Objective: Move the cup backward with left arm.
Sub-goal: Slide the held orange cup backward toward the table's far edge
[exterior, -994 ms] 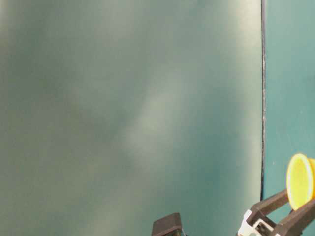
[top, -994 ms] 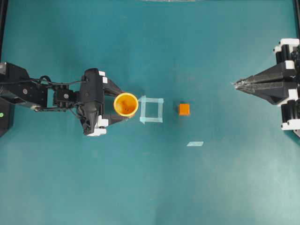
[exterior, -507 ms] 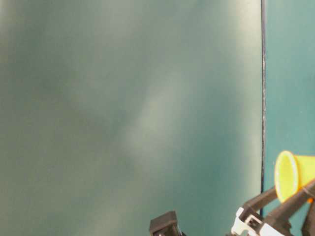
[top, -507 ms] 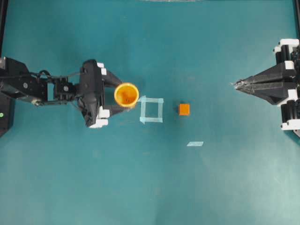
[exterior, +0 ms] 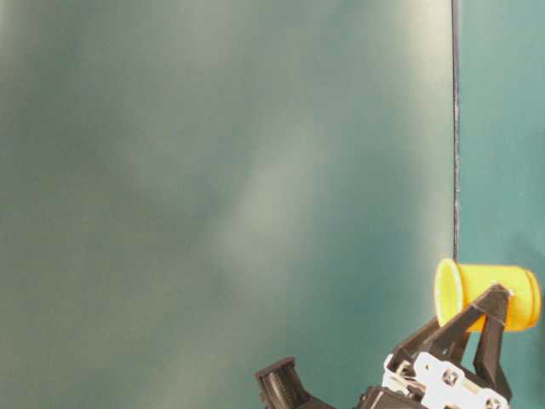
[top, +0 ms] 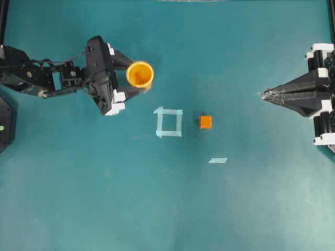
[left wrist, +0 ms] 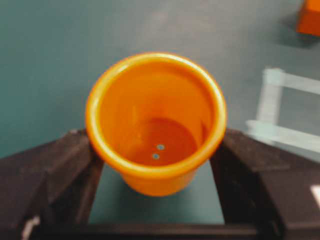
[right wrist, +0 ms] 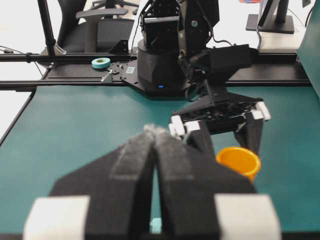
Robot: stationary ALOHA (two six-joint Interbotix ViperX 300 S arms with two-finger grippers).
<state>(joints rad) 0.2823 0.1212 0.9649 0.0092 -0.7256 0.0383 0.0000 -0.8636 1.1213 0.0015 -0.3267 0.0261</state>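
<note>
I am holding the orange cup (top: 140,74) in my left gripper (top: 137,78), carrying it toward the table's (top: 235,209) far edge; next I should lower and release it.

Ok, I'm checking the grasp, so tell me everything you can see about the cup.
The cup is small, round, yellow-orange and plastic-looking, with a flared rim, a darker orange inside and two tiny marks on its bottom. It stands upright, mouth up, between the fingers of the left gripper, which press its sides. It sits up and left of the tape square.
</note>
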